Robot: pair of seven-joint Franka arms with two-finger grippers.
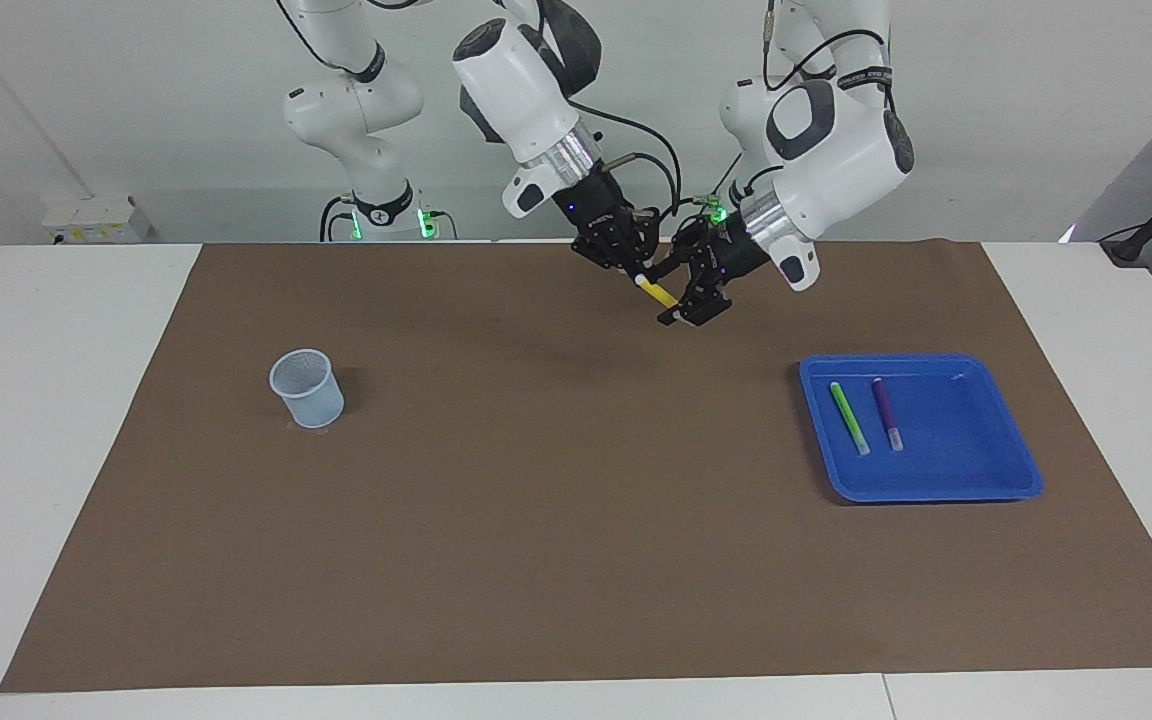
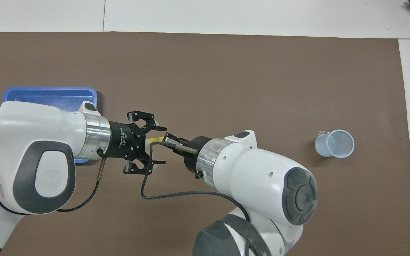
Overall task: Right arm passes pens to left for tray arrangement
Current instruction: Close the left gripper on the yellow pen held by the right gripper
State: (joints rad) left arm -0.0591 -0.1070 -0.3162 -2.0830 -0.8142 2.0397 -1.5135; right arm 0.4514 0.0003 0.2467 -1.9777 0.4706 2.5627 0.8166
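Over the mat | right hand (image 1: 642, 276) pinching yellow pen (image 1: 658, 294) | left hand (image 1: 674, 291) spread around it

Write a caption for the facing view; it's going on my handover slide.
Right gripper holds yellow pen between left gripper's open fingers; two pens in tray.

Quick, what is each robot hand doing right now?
Right gripper: shut on the yellow pen, up over the brown mat.
Left gripper: open, its fingers around the pen's free end, not clamped.
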